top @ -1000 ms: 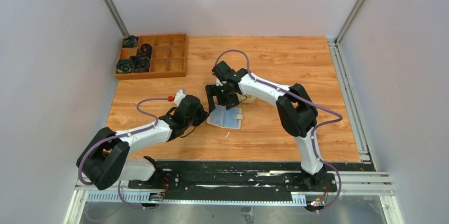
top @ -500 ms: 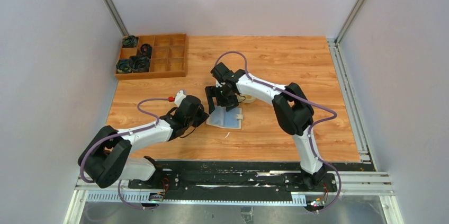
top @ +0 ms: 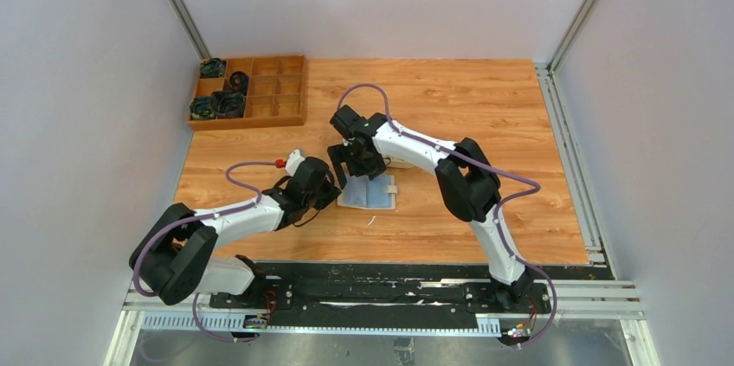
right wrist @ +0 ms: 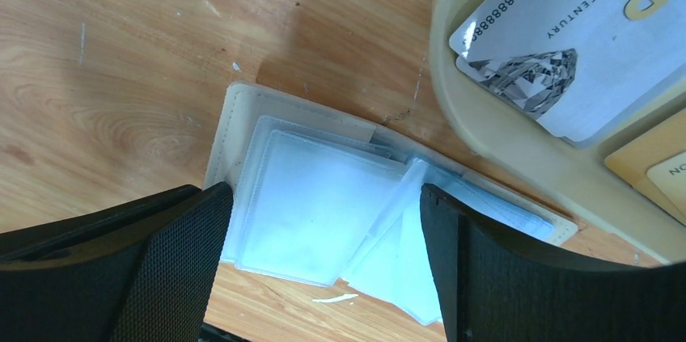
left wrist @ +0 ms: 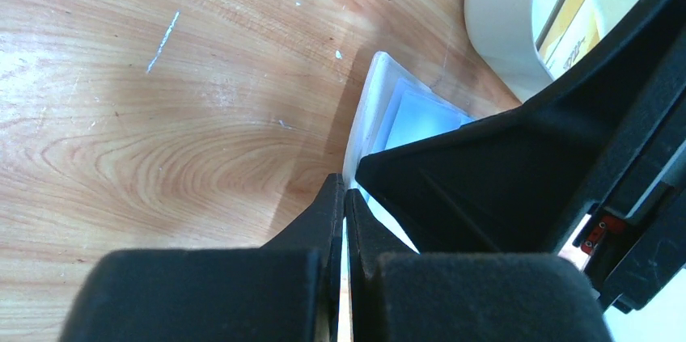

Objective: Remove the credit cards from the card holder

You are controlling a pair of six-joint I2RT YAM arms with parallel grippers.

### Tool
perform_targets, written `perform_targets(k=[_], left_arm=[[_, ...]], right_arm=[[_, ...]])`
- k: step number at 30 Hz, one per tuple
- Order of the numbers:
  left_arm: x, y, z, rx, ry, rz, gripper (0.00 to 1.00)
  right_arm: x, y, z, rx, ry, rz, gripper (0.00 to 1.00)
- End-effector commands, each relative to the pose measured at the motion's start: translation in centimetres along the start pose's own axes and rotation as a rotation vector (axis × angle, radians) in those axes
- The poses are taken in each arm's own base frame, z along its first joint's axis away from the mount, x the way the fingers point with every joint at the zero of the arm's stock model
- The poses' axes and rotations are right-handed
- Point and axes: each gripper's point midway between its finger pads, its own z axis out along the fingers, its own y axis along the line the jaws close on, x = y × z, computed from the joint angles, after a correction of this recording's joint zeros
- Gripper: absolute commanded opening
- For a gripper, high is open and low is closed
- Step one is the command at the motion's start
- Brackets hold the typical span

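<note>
The card holder (top: 370,194) lies open on the table, cream rim and pale-blue clear sleeves up; it also shows in the right wrist view (right wrist: 315,196) and the left wrist view (left wrist: 378,103). My left gripper (top: 334,192) (left wrist: 344,193) is shut on its left edge, with a thin pale sliver between the pads. My right gripper (top: 350,163) (right wrist: 323,200) is open just above the sleeves and holds nothing. A whitish credit card (right wrist: 566,43) and a yellow one (right wrist: 657,166) lie in the oval beige tray (right wrist: 501,144) beside the holder.
A wooden compartment box (top: 251,89) with dark round parts stands at the far left of the table. The tray (left wrist: 497,31) sits just behind the holder, under the right arm. Grey walls close in both sides.
My right gripper has come down a little and turned slightly over the card holder. The left gripper has stayed at the holder's left edge.
</note>
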Motion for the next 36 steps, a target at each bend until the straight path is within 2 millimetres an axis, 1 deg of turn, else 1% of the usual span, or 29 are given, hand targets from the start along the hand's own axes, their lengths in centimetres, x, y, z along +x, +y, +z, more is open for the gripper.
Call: perform_targets(k=[1, 4, 12, 16, 20, 24, 27, 29, 30, 31, 32, 34, 35, 36], left_arm=[[-0.5, 0.2, 0.3, -0.004, -0.028, -0.005, 0.00], [-0.5, 0.3, 0.3, -0.006, -0.029, -0.005, 0.00], [-0.5, 0.6, 0.3, -0.012, -0.029, -0.007, 0.00], [-0.5, 0.5, 0.3, -0.010, -0.030, -0.008, 0.00], [-0.4, 0.6, 0.3, -0.012, -0.030, -0.006, 0.00], [-0.4, 0.7, 0.4, -0.016, -0.026, -0.003, 0.00], [-0.4, 0.8, 0.4, -0.019, -0.027, -0.002, 0.00], [-0.3, 0.9, 0.5, -0.024, -0.026, -0.001, 0.00], [-0.3, 0.9, 0.5, -0.025, -0.025, 0.001, 0.00], [-0.3, 0.9, 0.5, -0.028, -0.024, 0.001, 0.00], [-0.3, 1.0, 0.5, -0.029, -0.024, 0.003, 0.00], [-0.4, 0.9, 0.4, -0.031, -0.026, 0.006, 0.00], [-0.4, 1.0, 0.4, -0.033, -0.028, 0.009, 0.00], [-0.5, 1.0, 0.3, -0.036, -0.030, 0.013, 0.00]], right_arm=[[2.0, -2.1, 0.2, 0.184, 0.065, -0.100, 0.89], [2.2, -2.6, -0.2, 0.230, 0.069, -0.130, 0.89], [3.2, -4.7, -0.7, 0.329, 0.097, -0.170, 0.91], [3.7, -4.8, -0.3, 0.324, 0.115, -0.167, 0.92], [3.2, -4.4, -0.2, 0.309, 0.092, -0.165, 0.92], [2.1, -3.4, -0.5, 0.271, 0.061, -0.174, 0.92], [0.8, -1.6, -1.1, 0.182, -0.010, -0.186, 0.92], [-0.2, 0.0, -2.1, 0.095, -0.074, -0.192, 0.94], [-0.9, 0.5, -2.6, 0.068, -0.109, -0.192, 0.95], [-1.3, 1.5, -3.6, 0.016, -0.136, -0.193, 0.95], [-1.5, 1.8, -3.8, -0.008, -0.159, -0.191, 0.95], [-2.3, 2.5, -5.5, -0.070, -0.231, -0.163, 0.98], [-2.5, 2.6, -6.1, -0.109, -0.260, -0.137, 1.00], [-2.2, 2.5, -6.3, -0.154, -0.273, -0.104, 1.00]])
